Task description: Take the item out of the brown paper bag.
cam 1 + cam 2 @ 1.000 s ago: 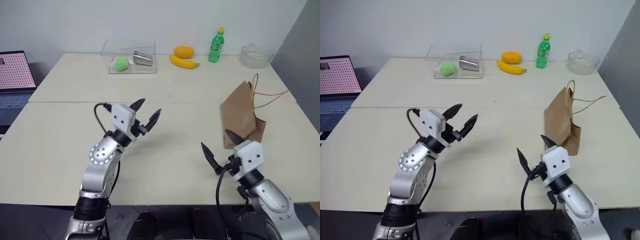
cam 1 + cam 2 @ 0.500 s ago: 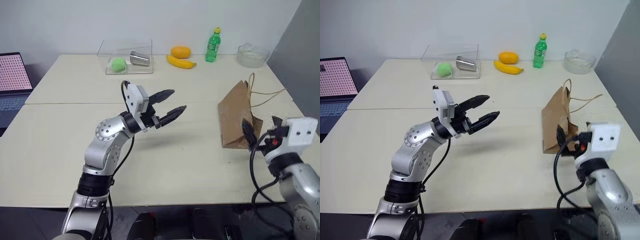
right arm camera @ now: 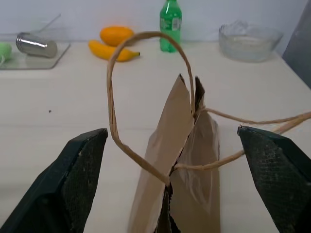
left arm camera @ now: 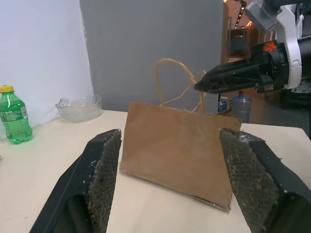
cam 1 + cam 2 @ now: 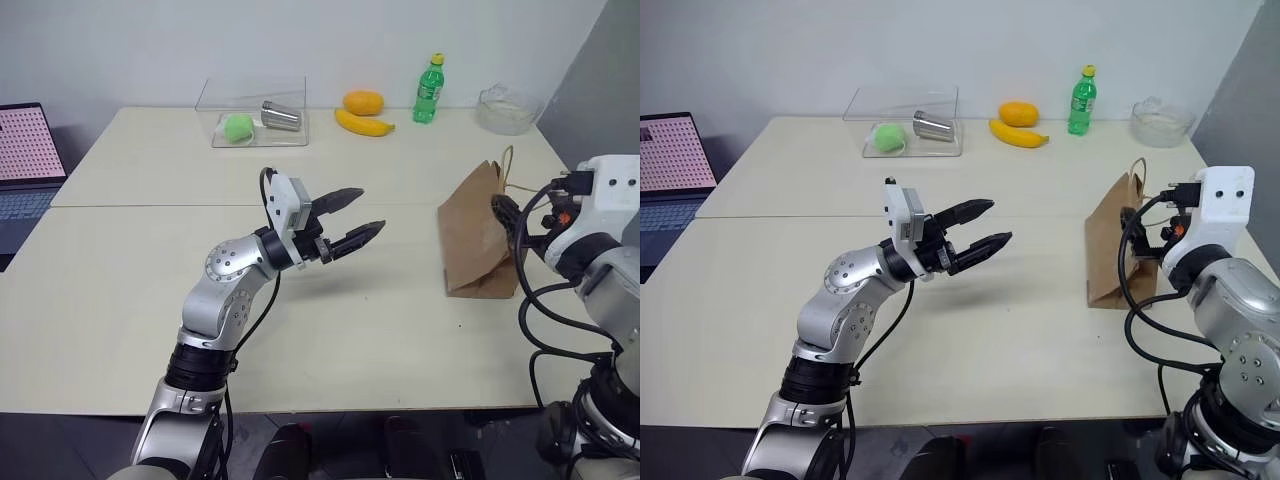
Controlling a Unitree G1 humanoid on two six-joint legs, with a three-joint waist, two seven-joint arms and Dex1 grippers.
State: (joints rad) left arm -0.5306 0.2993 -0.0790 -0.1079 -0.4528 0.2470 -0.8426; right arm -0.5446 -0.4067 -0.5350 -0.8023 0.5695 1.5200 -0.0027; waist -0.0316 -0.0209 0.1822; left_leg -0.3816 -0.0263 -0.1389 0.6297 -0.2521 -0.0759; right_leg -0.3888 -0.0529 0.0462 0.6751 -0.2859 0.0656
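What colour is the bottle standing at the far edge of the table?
Green with a yellow cap; the bottle shows best in the left wrist view.

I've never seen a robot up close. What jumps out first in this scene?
A creased brown paper bag stands on the right of the pale table, its cord handles sticking up. The right tool hangs open just above the bag's narrow mouth, while the left tool points at the bag from mid-table, also open. Along the far edge sit a green bottle, an orange fruit and a banana.
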